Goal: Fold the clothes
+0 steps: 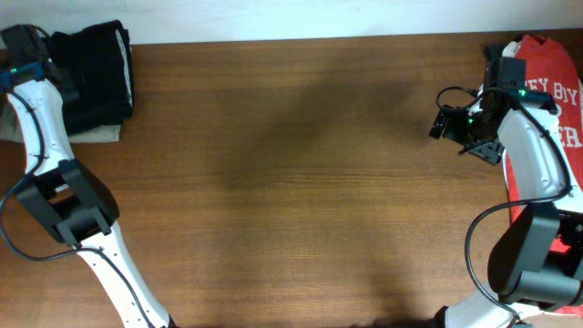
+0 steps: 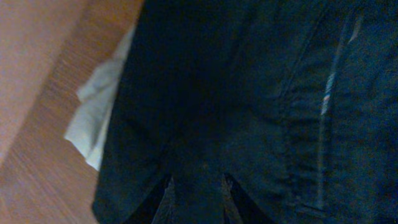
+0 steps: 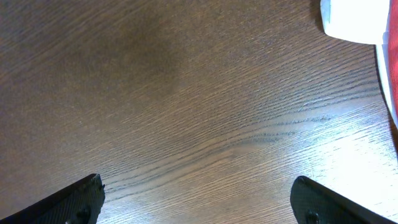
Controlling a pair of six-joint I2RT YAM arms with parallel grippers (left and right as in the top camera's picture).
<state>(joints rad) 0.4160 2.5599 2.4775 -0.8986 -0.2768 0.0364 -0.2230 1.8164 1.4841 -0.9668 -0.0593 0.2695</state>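
1. The black garment [image 1: 91,68] lies bundled at 10 o'clock on the table [image 1: 291,182], over a grey-khaki garment [image 1: 98,135] — it looks folded.
2. The red T-shirt [image 1: 547,91] lies rumpled at 3 o'clock — not yet folded.
3. The left hand [image 2: 198,193] is against the black cloth; I cannot tell its grip. The right hand [image 3: 199,205] is spread wide and empty.

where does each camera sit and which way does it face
overhead: fixed above the table, looking straight down; left arm and right arm show, left tool at the black garment, right tool beside the red shirt
left wrist: on the left arm, close over the black garment; its dark fingers show faintly at bottom
right wrist: on the right arm, facing bare wood; its fingers, wide apart, at bottom corners
shared: black garment in overhead and left wrist; red shirt in overhead and right wrist
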